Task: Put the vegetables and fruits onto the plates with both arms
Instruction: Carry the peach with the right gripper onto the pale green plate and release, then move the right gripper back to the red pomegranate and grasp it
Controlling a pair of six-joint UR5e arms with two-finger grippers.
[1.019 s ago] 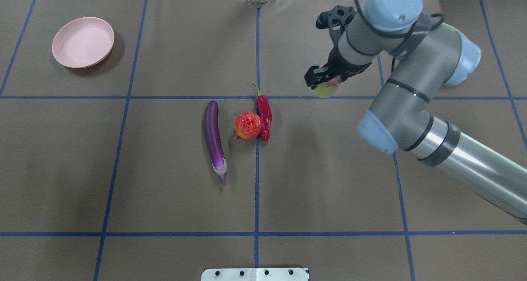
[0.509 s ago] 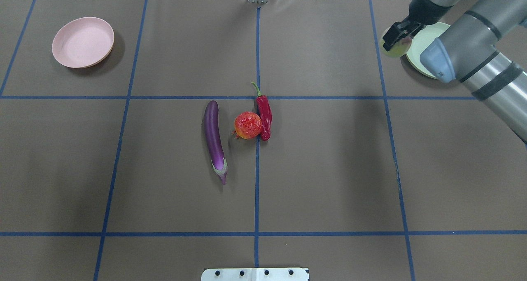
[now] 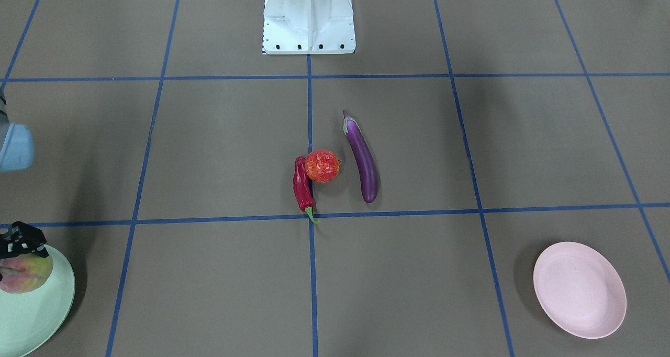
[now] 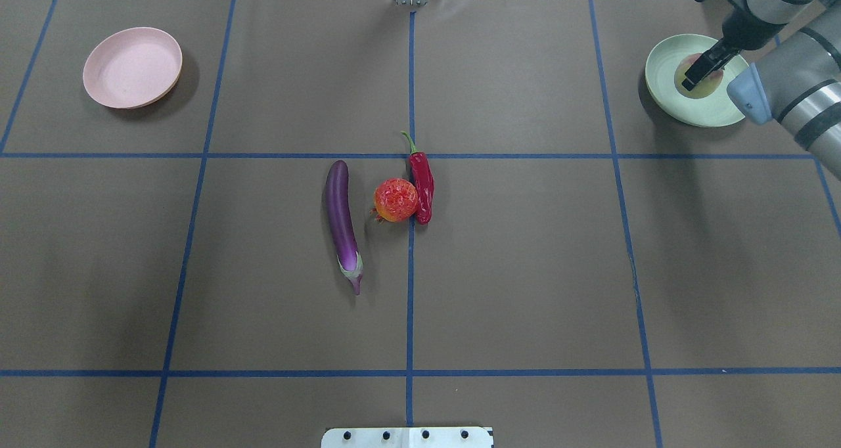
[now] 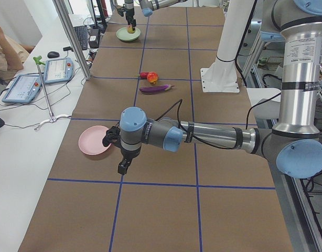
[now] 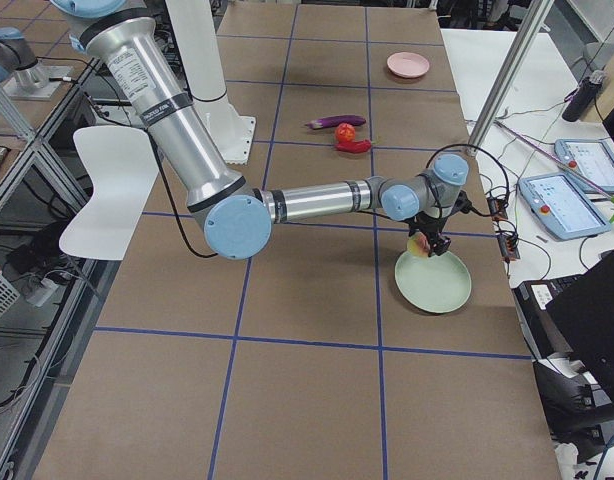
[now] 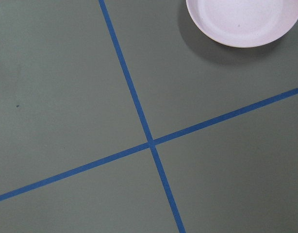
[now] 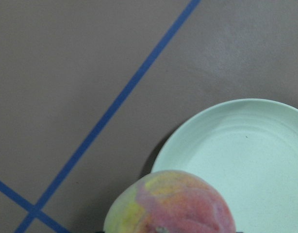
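Lit brightly and evenly from overhead, without hard glare on the table (image 4: 525, 290). Casts only soft shadows: a narrow dark rim hugging the eggplant (image 4: 341, 221), and broad faint patches well to either side of it. Leaves a thin pale sheen along its glossy skin. Renders the fixed views crisply. Blurs the peach (image 8: 171, 206), close to the right wrist lens.

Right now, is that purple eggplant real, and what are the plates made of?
The eggplant looks like moulded plastic: even gloss, uniform purple; can't be sure. The pink plate and green plate look like matte plastic, smooth and one-coloured.
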